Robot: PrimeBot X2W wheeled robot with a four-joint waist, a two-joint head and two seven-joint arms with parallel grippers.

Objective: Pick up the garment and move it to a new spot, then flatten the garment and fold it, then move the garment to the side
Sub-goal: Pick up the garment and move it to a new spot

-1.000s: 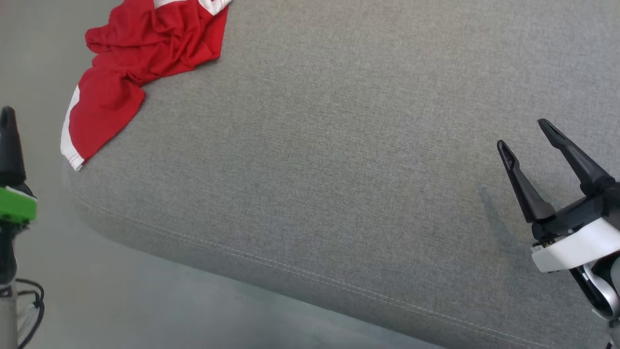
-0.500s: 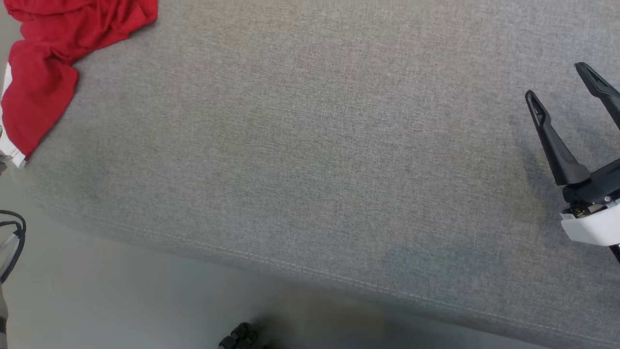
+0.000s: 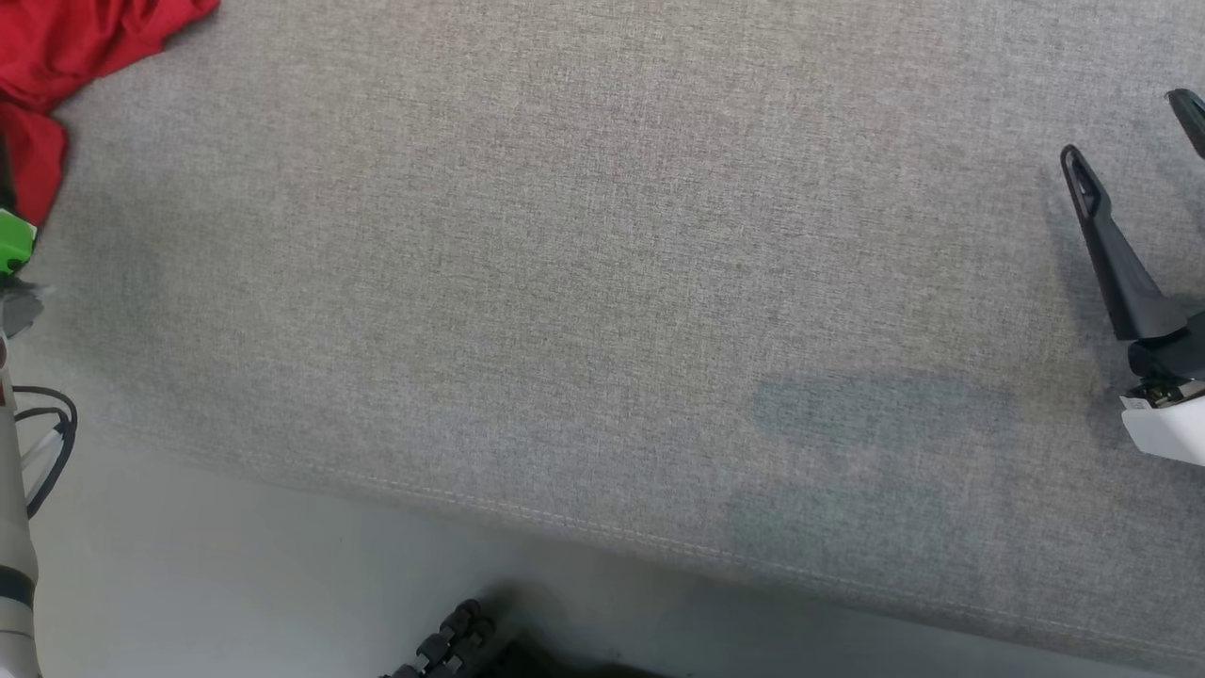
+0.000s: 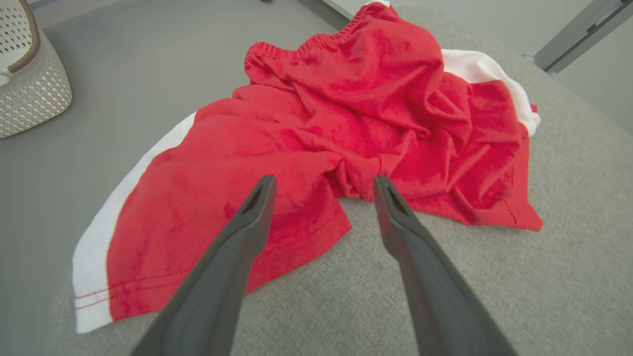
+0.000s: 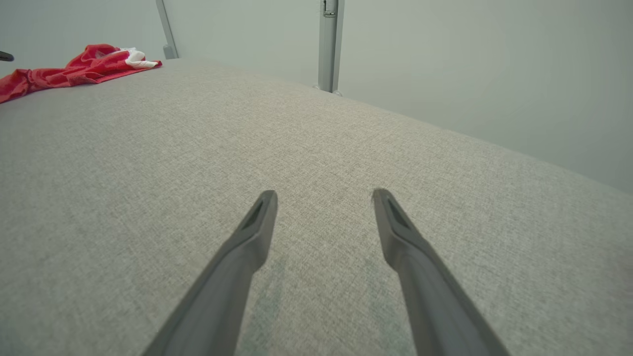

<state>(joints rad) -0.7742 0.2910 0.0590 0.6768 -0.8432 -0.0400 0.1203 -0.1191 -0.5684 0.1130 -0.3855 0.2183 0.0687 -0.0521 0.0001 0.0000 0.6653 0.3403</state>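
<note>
The garment [image 4: 346, 128] is a crumpled pair of red shorts with white side stripes and an elastic waistband, lying at a corner of the grey cushion [image 3: 602, 282]. One leg hangs over the cushion's edge. My left gripper [image 4: 324, 180] is open, its fingertips just short of the bunched red cloth and holding nothing. In the head view the garment [image 3: 56, 47] shows at the top left corner. My right gripper [image 3: 1125, 127] is open over bare cushion at the far right. From the right wrist, that gripper [image 5: 325, 194] is empty and the garment [image 5: 74, 69] lies far off.
The cushion's stitched front edge [image 3: 659, 541] borders pale floor [image 3: 235, 584]. A white woven basket [image 4: 24, 74] stands on the floor beyond the garment. Grey metal posts [image 5: 329, 44] rise behind the cushion. A cable [image 3: 47, 443] and a dark ribbed object [image 3: 452, 640] sit low in the head view.
The head camera has swung, so the view has changed: the garment now sits in the top left corner and the right gripper at the right edge. Both grippers stay open.
</note>
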